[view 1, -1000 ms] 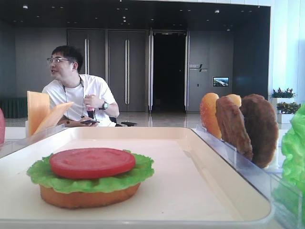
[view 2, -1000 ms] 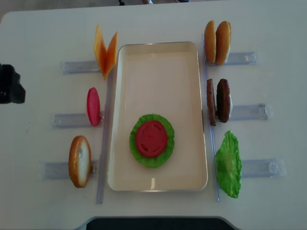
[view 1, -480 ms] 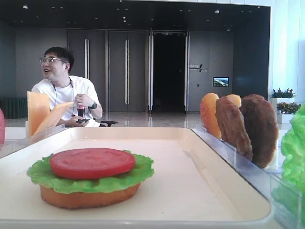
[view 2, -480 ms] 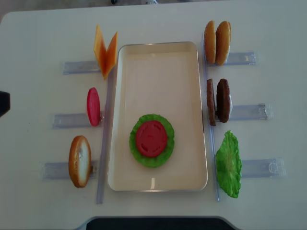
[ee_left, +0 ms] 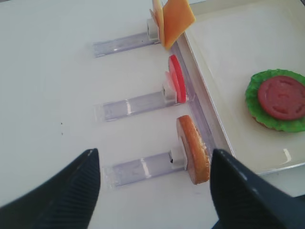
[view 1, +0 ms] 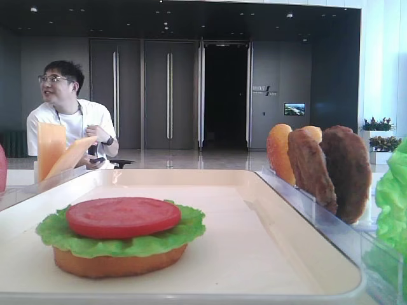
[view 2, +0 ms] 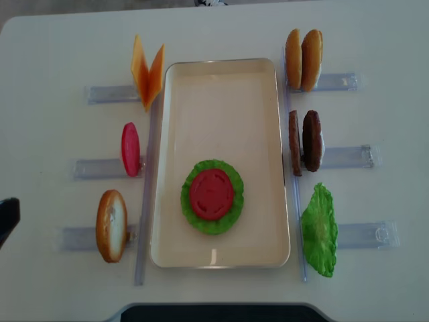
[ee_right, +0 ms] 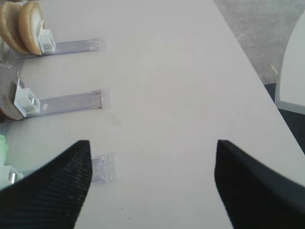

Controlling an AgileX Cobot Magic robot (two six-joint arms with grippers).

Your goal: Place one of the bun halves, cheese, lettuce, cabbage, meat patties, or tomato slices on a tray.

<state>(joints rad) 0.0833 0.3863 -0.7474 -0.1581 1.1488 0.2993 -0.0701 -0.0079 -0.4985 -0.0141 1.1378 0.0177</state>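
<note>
The table [view 2: 60, 54] carries the tray [view 2: 221, 77] at its centre, flanked on each side by clear racks [view 2: 107, 94] holding the spare parts on edge. On the tray, toward its near end, stands a part-built burger: a bun half [view 1: 117, 262] at the bottom, a lettuce leaf [view 2: 231, 218] over it and a tomato slice [view 2: 212, 194] on top, all stacked squarely and resting clear of the rim. To the left of the tray the racks hold the cheese [view 2: 147, 72], a second tomato slice [view 2: 130, 149] and a bun half [view 2: 111, 225]; to the right, two bun halves [view 2: 303, 59], two meat patties [view 2: 305, 141] and a spare lettuce leaf [view 2: 319, 229]. The left gripper [ee_left: 155, 188] hangs above the table just left of the racks, its fingers [ee_left: 57, 193] wide apart with nothing between them. The right gripper [ee_right: 152, 183] hangs over bare table right of the racks, its fingers likewise spread and empty. In my judgement the placing of the tomato is complete and the task stands between steps, with no part in hand. The next move would call for choosing a further part, plausibly a patty or cheese, bringing the nearer gripper down over its standing edge, closing on it across the thin faces, lifting it clear of its rack, and setting it flat on the stack without shifting the layers beneath.
</note>
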